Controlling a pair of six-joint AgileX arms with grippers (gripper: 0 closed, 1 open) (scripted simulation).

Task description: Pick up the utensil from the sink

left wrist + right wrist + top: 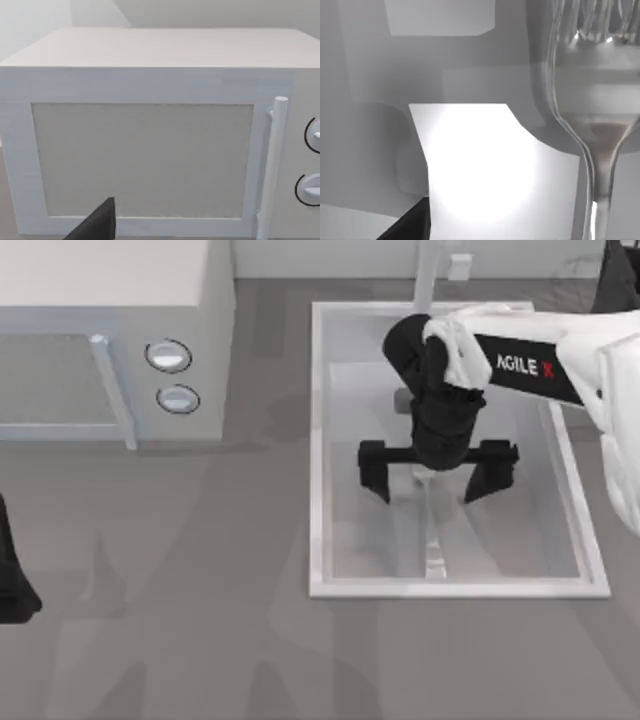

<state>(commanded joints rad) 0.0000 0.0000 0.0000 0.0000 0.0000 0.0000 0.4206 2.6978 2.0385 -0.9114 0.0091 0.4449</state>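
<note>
A grey surface (200, 620) carries a white microwave (110, 330) at the top view's left and the sink (318, 440) at its right. The fork (434, 540) lies flat on the sink's bottom, its handle running toward the near rim and its tined end under the right pincer (438, 472). That pincer hangs inside the basin with its fingers (374, 468) spread wide, one to each side of the fork, straddling it near the neck, presumably so that closing would catch the thin stem. It grips nothing yet. In the right wrist view the fork (600, 150) sits very close, tines and neck large. The left pincer (12, 580) is parked at the surface's left edge, facing the microwave (150, 150); whether it is wide or narrow cannot be told.
</note>
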